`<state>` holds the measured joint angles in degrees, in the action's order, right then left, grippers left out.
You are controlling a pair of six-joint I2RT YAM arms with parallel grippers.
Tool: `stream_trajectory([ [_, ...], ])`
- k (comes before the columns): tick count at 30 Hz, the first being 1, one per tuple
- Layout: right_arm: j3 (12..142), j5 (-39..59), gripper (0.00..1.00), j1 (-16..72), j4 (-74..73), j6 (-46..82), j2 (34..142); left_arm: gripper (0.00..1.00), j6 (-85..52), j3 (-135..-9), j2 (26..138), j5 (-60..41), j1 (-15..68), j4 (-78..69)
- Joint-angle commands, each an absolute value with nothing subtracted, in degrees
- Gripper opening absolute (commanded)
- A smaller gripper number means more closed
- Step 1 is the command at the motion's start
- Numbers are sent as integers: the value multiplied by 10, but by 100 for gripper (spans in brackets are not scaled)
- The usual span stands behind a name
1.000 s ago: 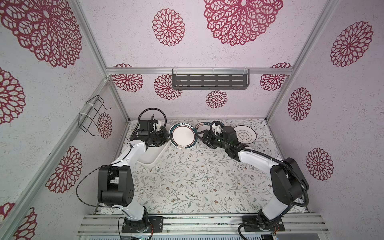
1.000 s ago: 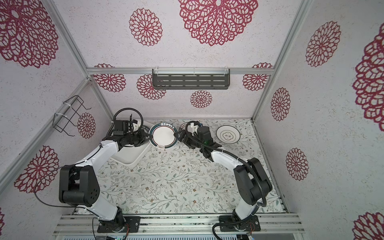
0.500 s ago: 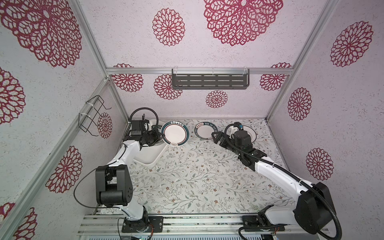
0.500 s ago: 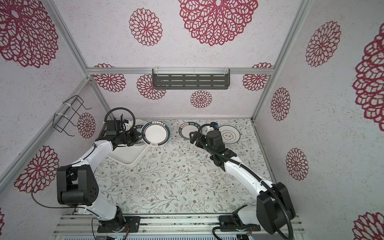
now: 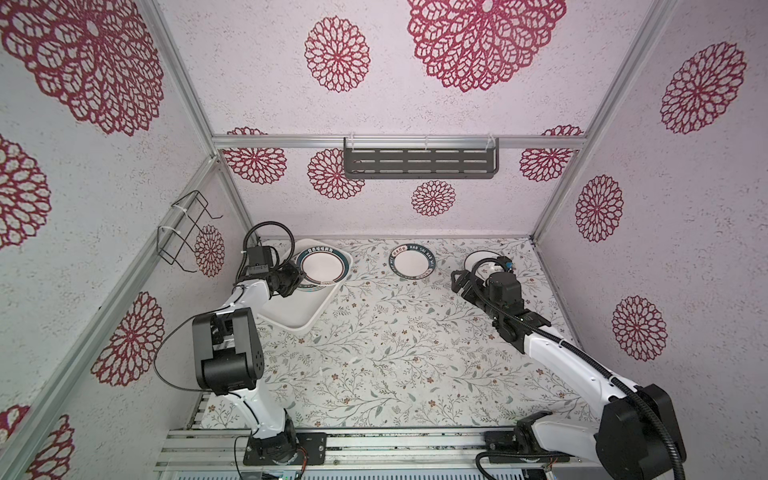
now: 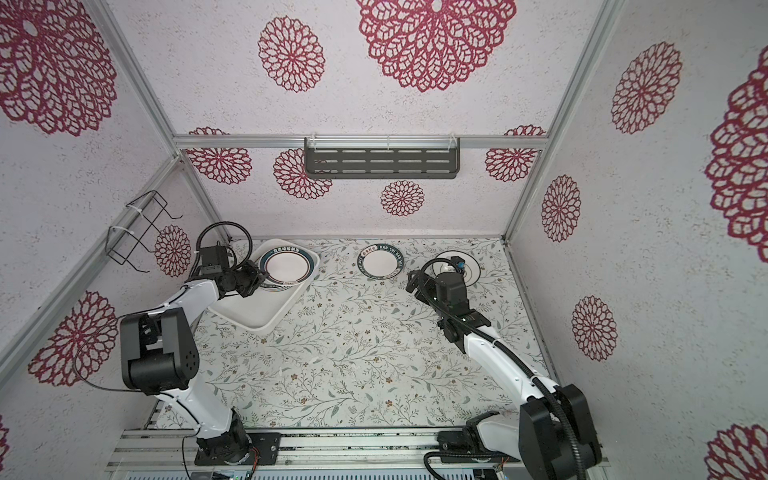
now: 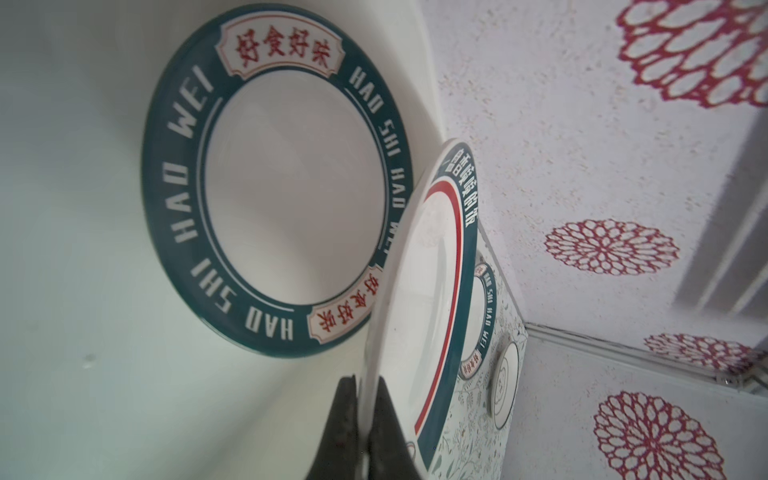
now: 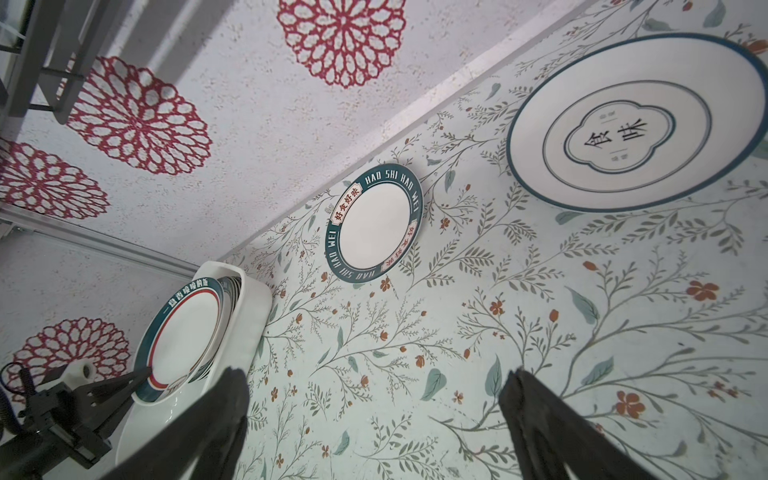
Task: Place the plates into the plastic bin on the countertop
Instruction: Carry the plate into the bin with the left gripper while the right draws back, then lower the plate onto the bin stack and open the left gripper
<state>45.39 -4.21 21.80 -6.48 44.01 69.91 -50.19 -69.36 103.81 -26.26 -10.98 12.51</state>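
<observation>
Two out on the countertop: lettered plate far middle, ringed plate far right. Left gripper pinched on a red-ringed plate by the rim, tilted over the plastic bin, far left. Right gripper spread, empty. Stiff, slick, breakable, likely: grip rims, lower gently.
</observation>
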Motion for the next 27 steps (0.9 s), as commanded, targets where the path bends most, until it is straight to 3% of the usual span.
stream_trajectory([
  [1,448,-36,99,214,-91,435,668,0,-533,-723,1052,-254,-114,76],
  [27,411,-32,99,212,-107,467,631,0,-571,-715,1107,-210,-146,31],
])
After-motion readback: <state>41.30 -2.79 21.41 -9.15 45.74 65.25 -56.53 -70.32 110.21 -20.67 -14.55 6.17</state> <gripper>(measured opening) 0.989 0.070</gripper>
